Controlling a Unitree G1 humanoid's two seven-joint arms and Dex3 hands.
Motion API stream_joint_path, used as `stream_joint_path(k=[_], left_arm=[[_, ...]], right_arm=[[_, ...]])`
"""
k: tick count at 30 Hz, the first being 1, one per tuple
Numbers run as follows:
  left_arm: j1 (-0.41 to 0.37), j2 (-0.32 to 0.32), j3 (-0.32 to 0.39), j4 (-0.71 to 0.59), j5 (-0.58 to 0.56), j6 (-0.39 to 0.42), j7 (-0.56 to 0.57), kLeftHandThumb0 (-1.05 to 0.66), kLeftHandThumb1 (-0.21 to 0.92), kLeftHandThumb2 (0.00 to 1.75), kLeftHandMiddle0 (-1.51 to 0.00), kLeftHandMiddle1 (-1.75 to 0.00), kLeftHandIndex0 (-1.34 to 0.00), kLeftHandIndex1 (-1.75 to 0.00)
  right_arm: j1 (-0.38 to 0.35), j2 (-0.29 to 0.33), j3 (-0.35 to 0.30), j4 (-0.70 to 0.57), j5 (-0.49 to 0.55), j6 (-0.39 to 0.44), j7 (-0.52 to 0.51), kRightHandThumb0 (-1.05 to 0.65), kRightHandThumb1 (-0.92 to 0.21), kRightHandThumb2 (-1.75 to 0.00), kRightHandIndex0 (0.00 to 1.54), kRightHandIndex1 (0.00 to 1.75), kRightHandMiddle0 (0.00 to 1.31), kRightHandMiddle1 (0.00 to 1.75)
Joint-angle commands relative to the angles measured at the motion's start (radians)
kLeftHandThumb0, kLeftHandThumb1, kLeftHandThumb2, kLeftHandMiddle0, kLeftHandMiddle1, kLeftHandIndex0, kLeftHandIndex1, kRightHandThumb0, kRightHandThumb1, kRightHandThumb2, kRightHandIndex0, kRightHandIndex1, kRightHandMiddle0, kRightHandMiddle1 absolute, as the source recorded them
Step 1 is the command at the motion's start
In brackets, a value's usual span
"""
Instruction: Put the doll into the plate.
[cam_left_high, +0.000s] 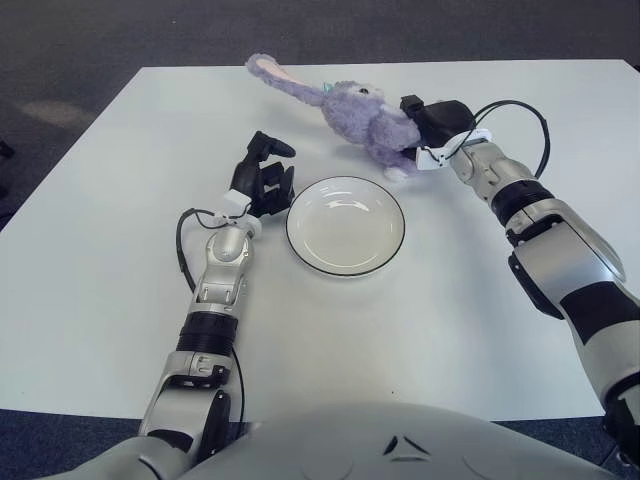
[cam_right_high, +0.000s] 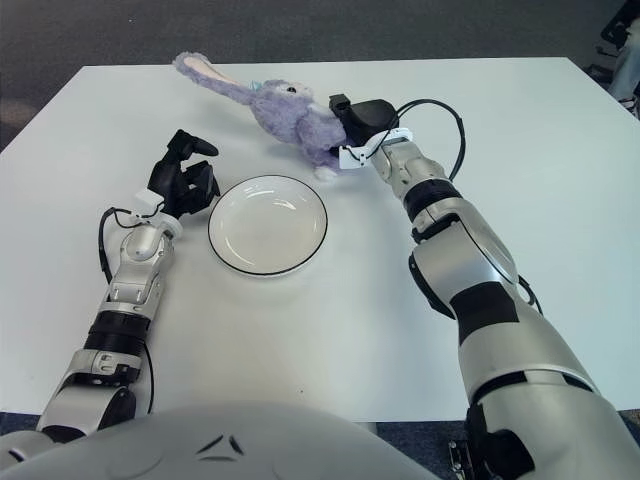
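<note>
My right hand (cam_left_high: 432, 125) is clamped on the doll (cam_left_high: 360, 118), a purple plush rabbit, gripping it at its rear end, on the side away from the long ears. The doll sits just beyond the plate (cam_left_high: 345, 225), off the far rim and a little to the right, and it is not in the plate. Its pale foot (cam_left_high: 393, 172) hangs down close to the plate's far-right rim, though I cannot tell whether the two touch. The ears (cam_left_high: 285, 77) stretch out to the far left of the plate, angled upward, with the head between ears and body. I cannot say for sure whether the doll's body is clear of the table (cam_left_high: 100, 280) or brushing it.

The plate itself is white with a dark rim, round, shallow, nothing in it, lying flat on the white table. My left hand (cam_left_high: 262, 175) shows right beside the plate's left edge, dark fingers loosely curled and holding nothing, the forearm running back toward me along the table. A black cable (cam_left_high: 510, 115) loops off my right wrist, to the right of the plate.
</note>
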Motion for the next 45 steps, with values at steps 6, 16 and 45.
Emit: stream_joint_path(k=[6,16,45], left_arm=[[0.083,-0.033,-0.005,0.056,-0.017,0.02,-0.006,-0.37,0.74,0.77,-0.92,-1.75,-0.3,-1.75],[0.077,-0.029,-0.001,0.061,-0.016,0.034,-0.007,-0.37,0.74,0.78,-0.89,-1.75,-0.3,-1.75],[0.054,-0.018,0.001,0.097,-0.021,0.035,-0.036,-0.37,0.72,0.8,-1.01,-1.75,-0.31,-1.75]], right_arm=[[0.019,-0.076,-0.019,-0.041,0.0,-0.033,-0.023,-0.47,-0.29,-1.34,1.15,1.75,0.62,1.75],[0.025,-0.147,-0.07,-0.195,0.017,-0.054,0.016,-0.48,-0.28,-1.36,1.15,1.75,0.63,1.75],[0.105,-0.247,-0.236,-0.587,0.038,-0.039,0.098,-0.49,-0.24,-1.41,1.18,1.75,0.66,1.75]])
